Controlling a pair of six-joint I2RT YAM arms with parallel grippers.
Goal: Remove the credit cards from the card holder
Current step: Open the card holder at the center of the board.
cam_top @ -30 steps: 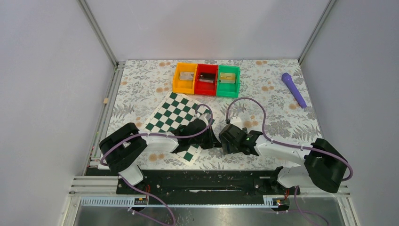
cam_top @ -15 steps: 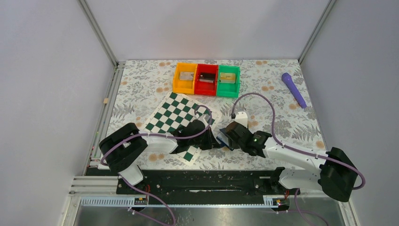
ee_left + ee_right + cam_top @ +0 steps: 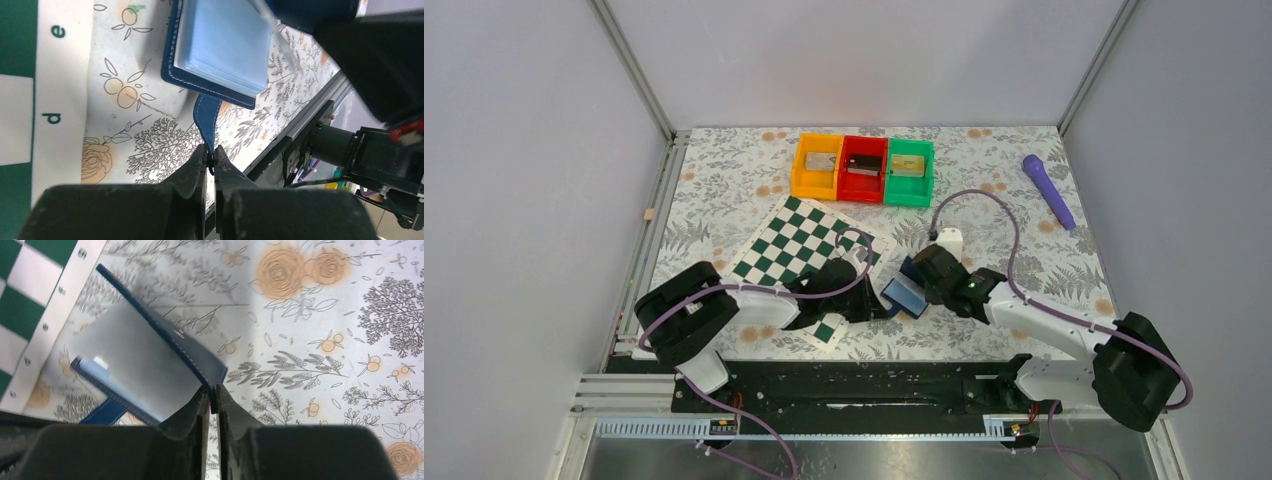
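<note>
The blue card holder (image 3: pixel 904 295) lies open on the floral cloth between my two grippers. My left gripper (image 3: pixel 210 159) is shut on its narrow blue strap (image 3: pixel 206 112). My right gripper (image 3: pixel 213 399) is shut on the corner of the holder's cover flap (image 3: pixel 165 335) and holds it tilted up. Under the flap a pale blue inner pocket (image 3: pixel 220 45) shows, and I make out no card in it. A tan-gold credit card (image 3: pixel 907 166) lies in the green bin. In the top view the left gripper (image 3: pixel 871 300) and right gripper (image 3: pixel 921 278) sit close together at the holder.
Orange (image 3: pixel 799 170), red (image 3: pixel 845 172) and green (image 3: pixel 929 175) bins stand in a row at the back, the first two with a grey and a dark card-like piece. A chessboard mat (image 3: pixel 789 250) lies left of the holder. A purple wand (image 3: pixel 1048 190) lies at the back right.
My right gripper has closed on the holder's cover flap and drawn back to the right, lifting the flap open. The left gripper has stayed shut on the strap.
</note>
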